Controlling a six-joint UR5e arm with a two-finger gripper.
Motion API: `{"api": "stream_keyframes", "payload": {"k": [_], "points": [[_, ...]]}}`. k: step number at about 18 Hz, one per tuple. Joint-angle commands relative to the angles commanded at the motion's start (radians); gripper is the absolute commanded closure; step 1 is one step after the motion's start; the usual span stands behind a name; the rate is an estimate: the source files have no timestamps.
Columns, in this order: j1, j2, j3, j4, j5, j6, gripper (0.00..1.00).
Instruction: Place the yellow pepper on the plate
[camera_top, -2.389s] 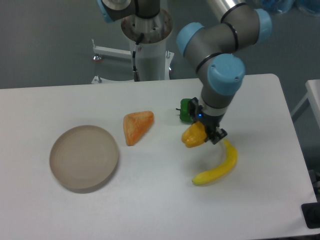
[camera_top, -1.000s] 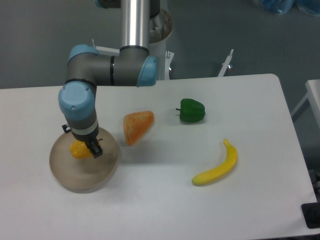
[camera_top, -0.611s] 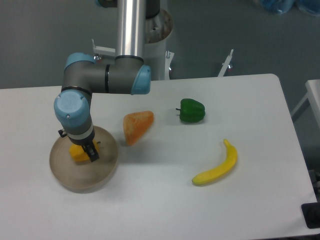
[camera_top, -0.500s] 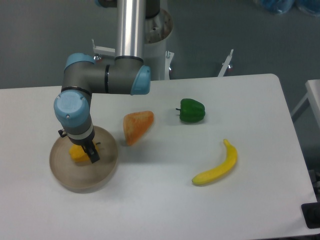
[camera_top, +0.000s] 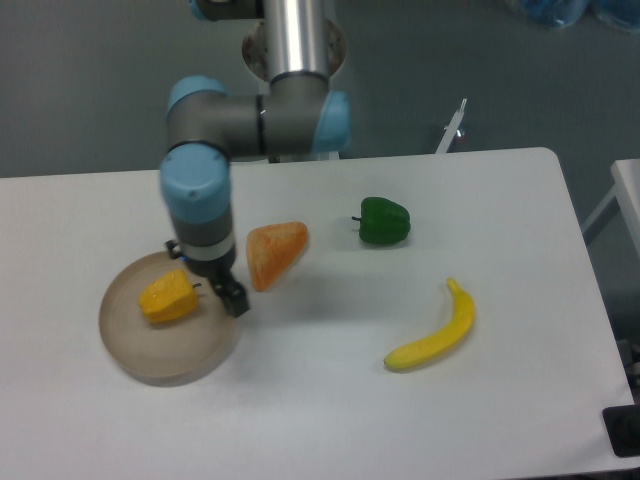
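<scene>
The yellow pepper (camera_top: 168, 299) is lying on the plate (camera_top: 150, 355), so the empty gripper (camera_top: 226, 293), finger spread unclear, is best lifting straight clear.

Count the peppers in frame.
2. The yellow pepper lies on the plate at left, beside the hand. The green pepper sits on the table right of the orange wedge. Nothing seems hidden.

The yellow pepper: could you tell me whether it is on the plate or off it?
On it. The yellow pepper lies inside the rim of the plate, with the gripper beside it.
</scene>
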Motion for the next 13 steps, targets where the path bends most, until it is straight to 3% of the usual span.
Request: {"api": "stream_keyframes", "payload": {"k": [4,9,13], "points": [[0.088,0.008,-0.009,0.002,0.093,0.146,0.0],[0.198,-0.003,-0.011,0.002,0.083,0.339,0.0],[0.22,-0.002,-0.017,0.006,0.075,0.359,0.0]]}}
